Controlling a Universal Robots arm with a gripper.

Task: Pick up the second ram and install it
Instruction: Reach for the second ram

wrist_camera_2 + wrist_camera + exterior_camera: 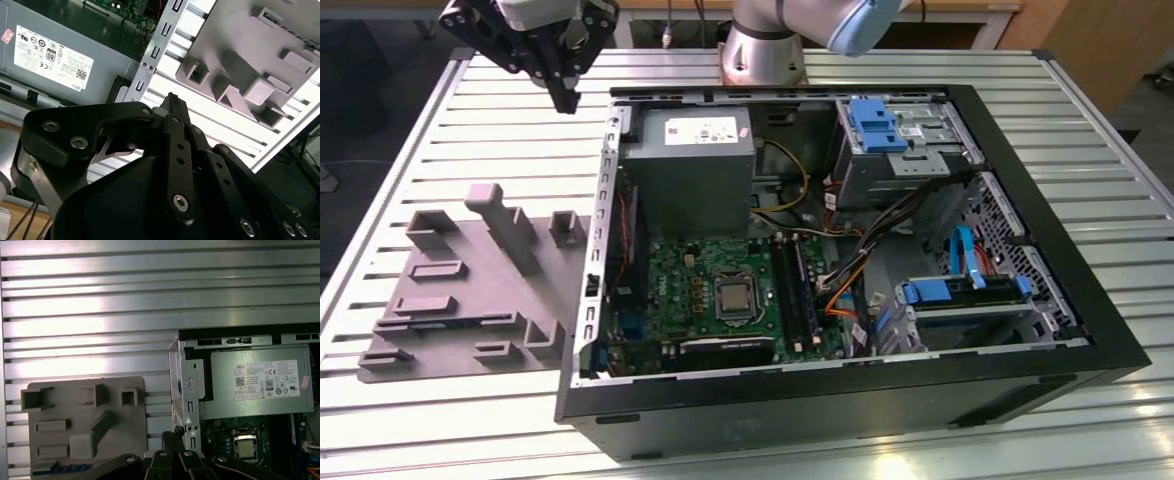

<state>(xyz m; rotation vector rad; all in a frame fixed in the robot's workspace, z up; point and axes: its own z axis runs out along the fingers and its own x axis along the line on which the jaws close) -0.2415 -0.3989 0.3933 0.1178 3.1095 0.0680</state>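
**Pincer closed and empty; ram lying in the tray**

Exterior view: the pincer (567, 100) hangs above the slatted surface (454, 130). It is off the corner of the open computer case (1067, 330), far from the camera on the exterior view's left. It is drawn together to a point with nothing in it. The grey tray (454, 290) lies on the surface just beside the case, nearer the camera than the pincer. The power supply (691, 165) sits in the case corner closest to the pincer.

Second wrist view: the pincer (172, 100) is pressed together and empty, over the surface (200, 120) between the tray (235, 45) and the case (150, 65).

First wrist view: the pincer (172, 434) sits between the tray (65, 407) and the case (187, 385). The second ram (62, 468) shows as a thin blue-green strip lying in the tray, along the side away from its two square pockets. It is apart from the pincer.
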